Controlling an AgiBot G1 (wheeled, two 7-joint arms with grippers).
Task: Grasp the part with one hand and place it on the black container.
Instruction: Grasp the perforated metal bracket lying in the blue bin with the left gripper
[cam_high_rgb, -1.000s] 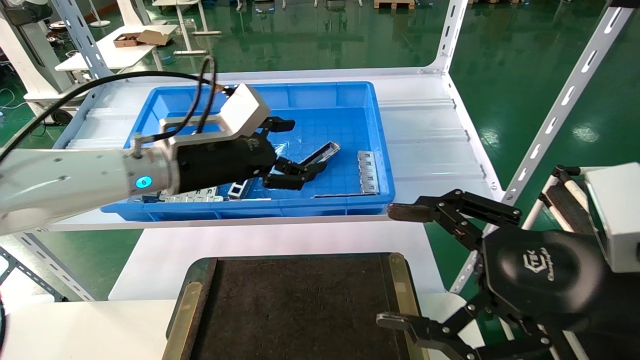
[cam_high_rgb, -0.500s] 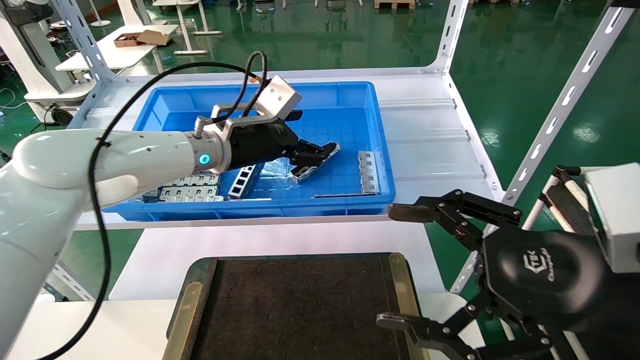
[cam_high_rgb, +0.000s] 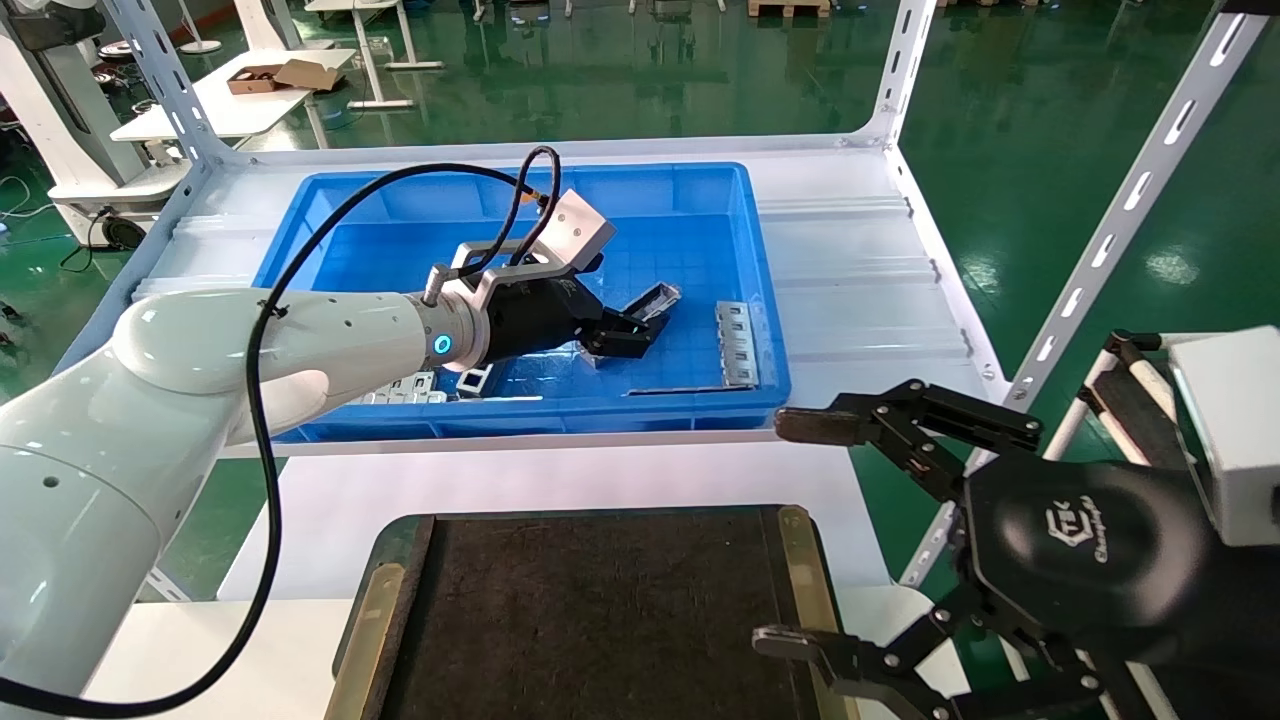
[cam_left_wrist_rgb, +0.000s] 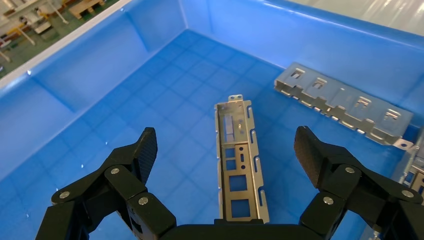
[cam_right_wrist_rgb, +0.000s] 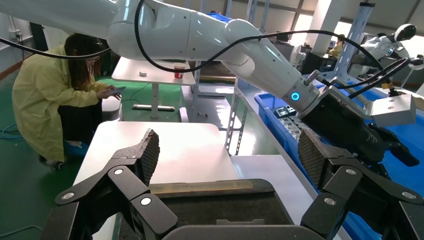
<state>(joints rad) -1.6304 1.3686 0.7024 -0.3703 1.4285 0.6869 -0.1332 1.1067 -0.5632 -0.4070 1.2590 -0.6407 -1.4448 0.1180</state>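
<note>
I am lowering my left gripper (cam_left_wrist_rgb: 227, 150) farther into the blue bin (cam_high_rgb: 700, 190) than a moment ago, released, straddling one of the parts on the floor. My right gripper (cam_high_rgb: 800, 530) is hanging released beside the one black container (cam_high_rgb: 600, 610).

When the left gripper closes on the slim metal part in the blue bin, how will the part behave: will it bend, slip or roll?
The part looks like thin folded sheet metal, so probably stiff and light. Its bare shiny walls may slip, though the left gripper has ribbed fingers. It lies flat in the blue bin, so rolling seems unlikely.
</note>
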